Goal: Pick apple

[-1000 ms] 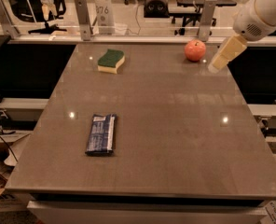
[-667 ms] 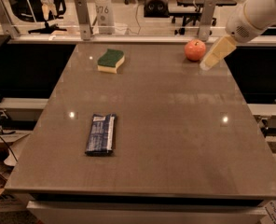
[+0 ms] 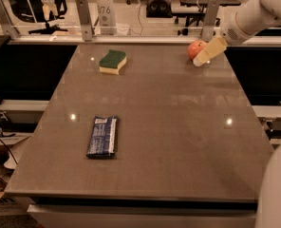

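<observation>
The apple (image 3: 195,48) is small, round and red-orange, and sits near the far right corner of the grey table (image 3: 169,127). My gripper (image 3: 202,58) comes in from the upper right on a white arm. Its cream-coloured fingertips are open above the apple's right side and partly cover it.
A green-and-yellow sponge (image 3: 112,61) lies at the far left of the table. A dark blue snack bar (image 3: 102,136) lies near the front left. Metal posts (image 3: 84,18) and a rail run along the far edge. Part of my white body (image 3: 278,189) shows at the lower right.
My gripper has moved left and down toward the apple, from beside it to partly covering its right side. The apple, sponge and snack bar have not moved.
</observation>
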`<state>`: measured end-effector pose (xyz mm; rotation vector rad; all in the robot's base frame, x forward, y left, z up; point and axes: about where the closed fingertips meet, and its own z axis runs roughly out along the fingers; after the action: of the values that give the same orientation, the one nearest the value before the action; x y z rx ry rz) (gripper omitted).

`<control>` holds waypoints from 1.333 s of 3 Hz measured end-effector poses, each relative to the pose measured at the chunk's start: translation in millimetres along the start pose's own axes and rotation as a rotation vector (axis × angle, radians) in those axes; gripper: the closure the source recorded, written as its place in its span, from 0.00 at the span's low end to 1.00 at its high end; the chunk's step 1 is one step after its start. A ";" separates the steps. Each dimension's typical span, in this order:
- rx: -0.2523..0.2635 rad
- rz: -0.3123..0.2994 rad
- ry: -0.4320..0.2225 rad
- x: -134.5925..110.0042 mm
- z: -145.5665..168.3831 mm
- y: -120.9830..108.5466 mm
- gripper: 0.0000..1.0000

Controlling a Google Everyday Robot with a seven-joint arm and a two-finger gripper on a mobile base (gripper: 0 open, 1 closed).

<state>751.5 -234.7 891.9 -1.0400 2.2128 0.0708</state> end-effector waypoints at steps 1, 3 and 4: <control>-0.004 0.086 -0.027 0.1 21.7 -14.5 0.00; -0.017 0.198 -0.071 9.0 59.2 -35.5 0.00; -0.024 0.219 -0.086 11.3 72.8 -39.1 0.00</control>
<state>814.3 -245.5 838.1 -0.7877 2.2434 0.2351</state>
